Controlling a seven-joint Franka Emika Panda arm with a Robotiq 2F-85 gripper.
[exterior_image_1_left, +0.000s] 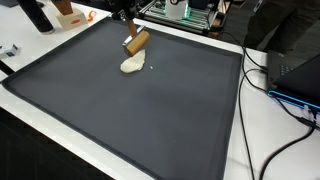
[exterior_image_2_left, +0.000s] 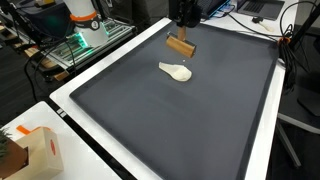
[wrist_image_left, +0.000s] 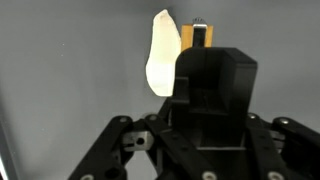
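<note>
My pincer is clenched on a brown block, as far as I can judge. In both exterior views the block hangs from my fingers, clear of the dark mat, and it throws a shadow below. In the wrist view my own housing hides the fingers, and only the far end of the block peeks out past it.

The block is near the far edge of the mat. In an exterior view it hangs tilted, one end lower than the other, not level with the surface.

What matters is the white piece. It lies flat on the mat just beside the block, on the side toward the mat's middle. In the second exterior view I see a narrow strip of mat between the two, so I take them to be apart, not touching. From these angles I cannot be sure how high the block's low end sits over it.

In the wrist view the white piece is long and narrow. Its long axis runs straight away from me, and it tapers to a point at the far end. It lies just left of the block there, nearly parallel to it, so it is offset to the side and not straight under my fingers.
</note>
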